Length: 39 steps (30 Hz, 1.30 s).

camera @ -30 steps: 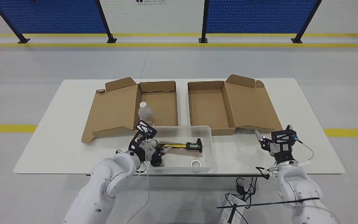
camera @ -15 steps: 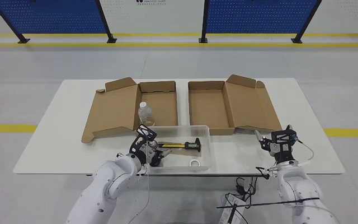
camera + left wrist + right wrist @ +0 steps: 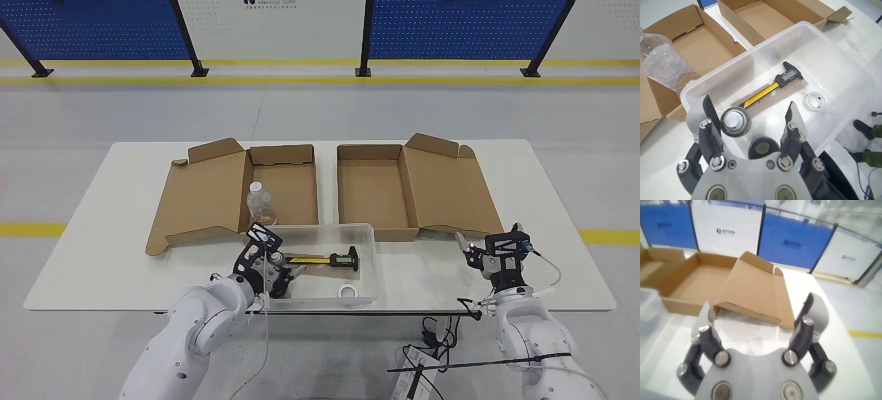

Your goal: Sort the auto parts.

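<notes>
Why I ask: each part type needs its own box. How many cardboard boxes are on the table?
2. One cardboard box lies open beyond the left end of the clear bin; the other beyond its right end. None seems hidden.

Clear plastic bottle (image 3: 260, 203) upright, white table's (image 3: 560, 200) left half; blue fence panels (image 3: 95, 28) beyond; yellow floor line (image 3: 300, 79)

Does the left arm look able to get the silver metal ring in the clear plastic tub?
Likely yes: jaws open above the tub, ring lying uncovered, though a metal cylinder sits between them.
</notes>
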Available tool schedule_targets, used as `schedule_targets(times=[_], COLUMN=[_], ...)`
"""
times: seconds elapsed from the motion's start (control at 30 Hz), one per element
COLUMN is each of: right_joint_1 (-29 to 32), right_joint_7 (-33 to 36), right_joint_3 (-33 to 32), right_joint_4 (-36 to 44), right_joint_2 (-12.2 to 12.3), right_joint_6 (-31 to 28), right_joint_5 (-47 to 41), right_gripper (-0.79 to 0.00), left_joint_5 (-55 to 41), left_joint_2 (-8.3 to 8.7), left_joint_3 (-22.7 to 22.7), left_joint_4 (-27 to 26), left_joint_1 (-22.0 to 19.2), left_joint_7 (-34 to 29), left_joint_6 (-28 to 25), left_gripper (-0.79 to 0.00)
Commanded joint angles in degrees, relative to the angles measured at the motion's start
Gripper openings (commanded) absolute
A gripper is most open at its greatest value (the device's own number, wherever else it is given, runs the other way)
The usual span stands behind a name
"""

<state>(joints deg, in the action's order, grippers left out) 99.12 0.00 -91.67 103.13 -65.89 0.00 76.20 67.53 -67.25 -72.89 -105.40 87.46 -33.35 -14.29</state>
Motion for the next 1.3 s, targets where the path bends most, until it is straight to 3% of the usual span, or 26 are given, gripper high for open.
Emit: schedule_targets(times=[0.0, 0.3, 0.33, 0.43, 0.57, 1.07, 1.27], right_joint_1=[0.0, 0.0, 0.0, 0.0, 0.0, 0.0, 0.0], right_joint_7=[0.0, 0.0, 0.0, 0.0, 0.0, 0.0, 0.0], right_joint_3=[0.0, 0.0, 0.0, 0.0, 0.0, 0.0, 0.0], right_joint_4=[0.0, 0.0, 0.0, 0.0, 0.0, 0.0, 0.0], right_joint_2=[0.0, 0.0, 0.0, 0.0, 0.0, 0.0, 0.0], right_joint_6=[0.0, 0.0, 0.0, 0.0, 0.0, 0.0, 0.0], right_joint_5=[0.0, 0.0, 0.0, 0.0, 0.0, 0.0, 0.0], right_gripper=[0.000, 0.000, 0.000, 0.000, 0.000, 0.000, 0.000], left_joint_5=[-0.2, -0.2, -0.1, 0.6, 1.3, 3.3, 2.0], left_joint_2=[0.01, 0.11, 0.12, 0.16, 0.23, 0.57, 0.58], left_joint_3=[0.2, 0.7, 0.8, 0.9, 1.0, 0.3, 0.1], left_joint_4=[0.0, 0.8, 0.9, 1.1, 1.4, 0.3, -0.1], left_joint_1=[-0.1, -0.6, -0.7, -0.9, -1.1, -1.7, -2.0], left_joint_7=[-0.2, -0.6, -0.7, -0.7, -1.0, -4.9, -7.2], left_joint_6=[-0.2, -0.8, -0.8, -0.8, -0.7, 0.7, 1.4], left_gripper=[-0.237, -0.182, -0.129, -0.092, -0.086, -0.120, -0.240])
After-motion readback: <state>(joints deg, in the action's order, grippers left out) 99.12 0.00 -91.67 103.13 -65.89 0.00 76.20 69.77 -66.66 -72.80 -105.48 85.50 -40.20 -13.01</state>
